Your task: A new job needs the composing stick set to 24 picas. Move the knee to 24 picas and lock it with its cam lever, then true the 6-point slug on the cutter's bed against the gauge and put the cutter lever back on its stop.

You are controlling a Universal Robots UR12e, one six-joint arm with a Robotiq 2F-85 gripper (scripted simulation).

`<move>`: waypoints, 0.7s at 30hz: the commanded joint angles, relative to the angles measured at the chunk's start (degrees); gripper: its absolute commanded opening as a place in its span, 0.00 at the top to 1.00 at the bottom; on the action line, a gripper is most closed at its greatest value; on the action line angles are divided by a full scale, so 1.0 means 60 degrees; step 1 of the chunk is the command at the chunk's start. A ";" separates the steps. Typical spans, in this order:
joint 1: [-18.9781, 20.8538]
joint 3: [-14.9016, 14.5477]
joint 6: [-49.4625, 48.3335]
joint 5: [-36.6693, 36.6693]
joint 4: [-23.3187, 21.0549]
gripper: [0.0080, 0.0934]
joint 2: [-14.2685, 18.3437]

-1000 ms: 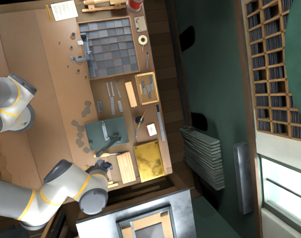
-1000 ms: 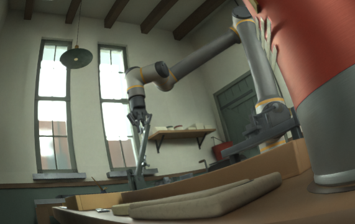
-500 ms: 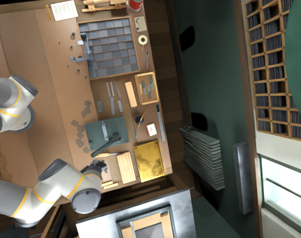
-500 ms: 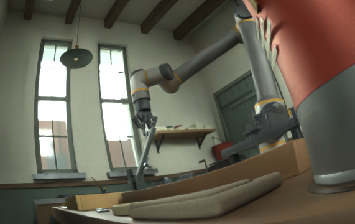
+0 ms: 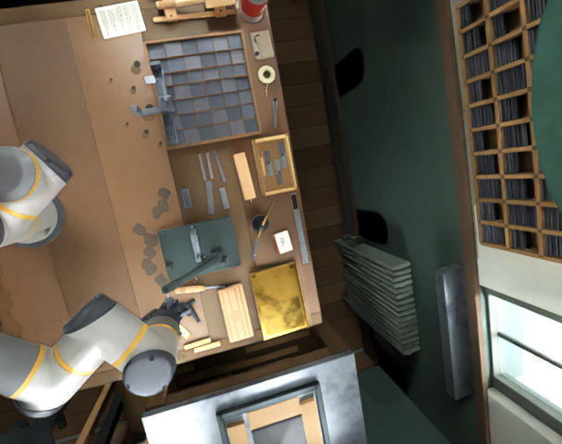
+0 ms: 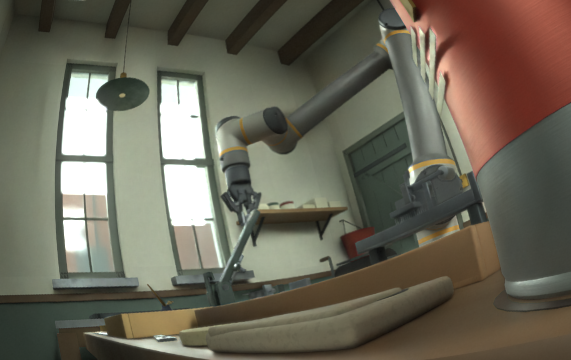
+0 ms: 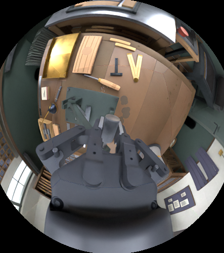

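The cutter lever (image 5: 195, 273) rises at a slant from its pivot on the green slug cutter (image 5: 199, 248), and its round grip end (image 7: 111, 124) sits in my gripper. The slug (image 5: 195, 243) lies on the cutter's bed under the lever. The composing stick (image 5: 163, 102) lies along the left edge of the type case (image 5: 204, 86), far up the bench. From the second side camera the lever (image 6: 237, 250) leans up to my fingers, high above the bench. My gripper (image 6: 245, 204) is closed around the lever's grip end.
The bench's near edge runs just below the cutter, with a chisel (image 5: 195, 289), a wooden block (image 5: 235, 312) and a brass plate (image 5: 278, 301) beside it. Loose slugs (image 5: 210, 179) and a small tray (image 5: 274, 165) lie between the cutter and the type case.
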 commanded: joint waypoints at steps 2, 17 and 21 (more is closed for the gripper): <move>-0.0039 0.0047 -0.0042 0.0012 -0.0044 1.00 -0.0031; -0.0369 0.0548 -0.0372 0.0012 -0.0370 1.00 -0.0207; -0.0454 0.0680 -0.0458 0.0012 -0.0467 1.00 -0.0241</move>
